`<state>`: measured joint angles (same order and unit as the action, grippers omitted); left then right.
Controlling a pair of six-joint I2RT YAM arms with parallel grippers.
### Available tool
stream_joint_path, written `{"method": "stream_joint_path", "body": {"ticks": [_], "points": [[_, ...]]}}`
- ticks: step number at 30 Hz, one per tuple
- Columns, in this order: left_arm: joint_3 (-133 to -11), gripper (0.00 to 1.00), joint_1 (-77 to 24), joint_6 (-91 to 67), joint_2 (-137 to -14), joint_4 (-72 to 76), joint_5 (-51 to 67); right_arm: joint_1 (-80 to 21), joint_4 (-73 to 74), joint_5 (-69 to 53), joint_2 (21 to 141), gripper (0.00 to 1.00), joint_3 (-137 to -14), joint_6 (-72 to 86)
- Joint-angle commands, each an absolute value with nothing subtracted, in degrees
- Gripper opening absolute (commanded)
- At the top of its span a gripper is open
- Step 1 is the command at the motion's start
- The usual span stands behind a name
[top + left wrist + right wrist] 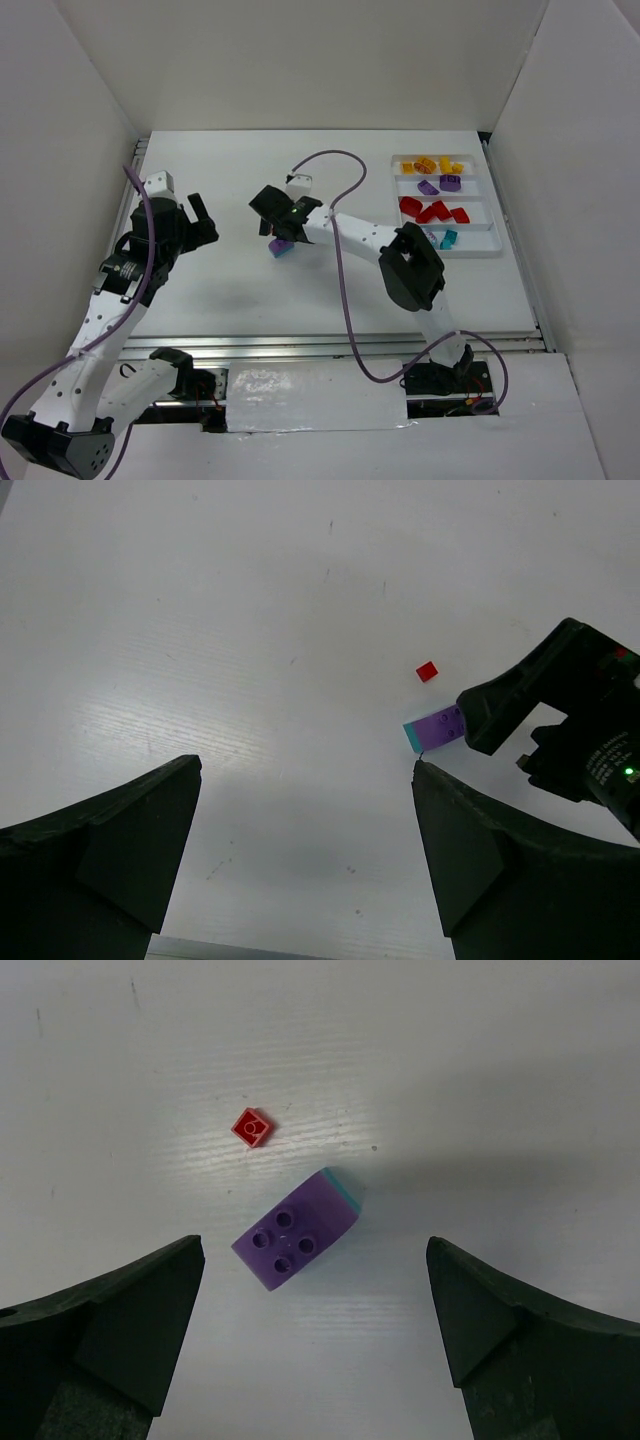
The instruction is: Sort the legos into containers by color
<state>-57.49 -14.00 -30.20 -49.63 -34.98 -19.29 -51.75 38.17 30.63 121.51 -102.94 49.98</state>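
Two arms rise from the near edge of the white table [250,300], and both pincers stand spread wide with nothing between the fingers. On the left side the left gripper [203,222] hangs over bare tabletop, well apart from any brick; its own camera shows the left gripper [304,763] with only white surface in the gap. Toward the middle, the right gripper [272,222] reaches across with a purple cable [345,300] looping behind it, and it hovers over a purple brick [280,248] lying loose on the table. From the right wrist, that purple brick [295,1240] shows four studs facing up and a strip of teal along one edge, and it sits in the gap of the right gripper [312,1242], apart from both fingers. Just beyond it lies a tiny red piece [252,1127], near the brick but not touching. The left wrist camera catches the same pair, purple brick [435,728] and red piece [427,671], right beside the dark body of the right gripper. Off to the far right sits the white tray [497,215]: its nearest compartment holds a teal brick [448,238], the next red bricks [435,211], then purple bricks [440,184], and the farthest yellow and orange bricks [430,164].
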Motion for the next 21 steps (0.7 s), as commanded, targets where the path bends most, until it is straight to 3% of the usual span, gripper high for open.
{"method": "stream_joint_path", "body": {"ticks": [1,18,21], "points": [[-58.8,0.99,-13.7,-29.5,-49.0,-32.8,-17.8,-53.7,39.6,35.3,123.3,1.0,-104.6,56.8],[-58.6,1.0,-13.7,-29.1,-48.1,-32.4,-17.0,-53.9,34.5,31.8,129.5,0.85,-104.2,60.5],[-58.6,1.0,-13.7,-29.0,-48.1,-32.5,-16.9,-53.8,32.9,31.4,129.2,0.73,-103.3,60.3]]}}
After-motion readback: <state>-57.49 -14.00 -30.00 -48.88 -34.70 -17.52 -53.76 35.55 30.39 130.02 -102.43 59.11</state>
